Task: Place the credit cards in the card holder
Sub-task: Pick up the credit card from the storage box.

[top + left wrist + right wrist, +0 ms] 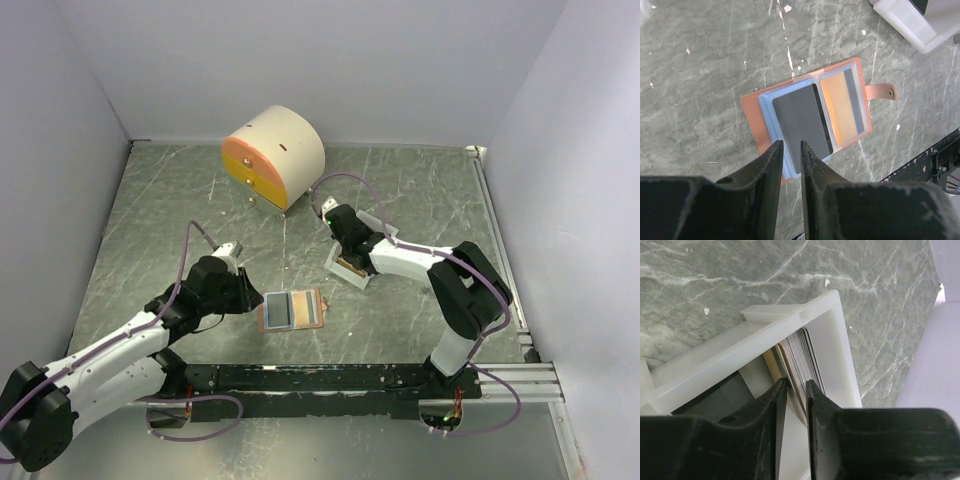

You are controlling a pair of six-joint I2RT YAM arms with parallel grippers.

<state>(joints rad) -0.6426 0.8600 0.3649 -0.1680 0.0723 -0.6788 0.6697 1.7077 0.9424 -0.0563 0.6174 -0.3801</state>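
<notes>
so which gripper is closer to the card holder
Left. The left gripper is at the left edge of the card holder, over its dark card; the right gripper is away at the white tray.

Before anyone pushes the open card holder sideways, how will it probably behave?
The card holder lies open and flat, so it would probably slide, not tip. It looks thin and soft-covered, so it would likely flop if lifted by one edge.

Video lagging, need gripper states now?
Left gripper: nearly closed at holder; holding nothing.
Right gripper: nearly closed at cards; grip cannot be told.
</notes>
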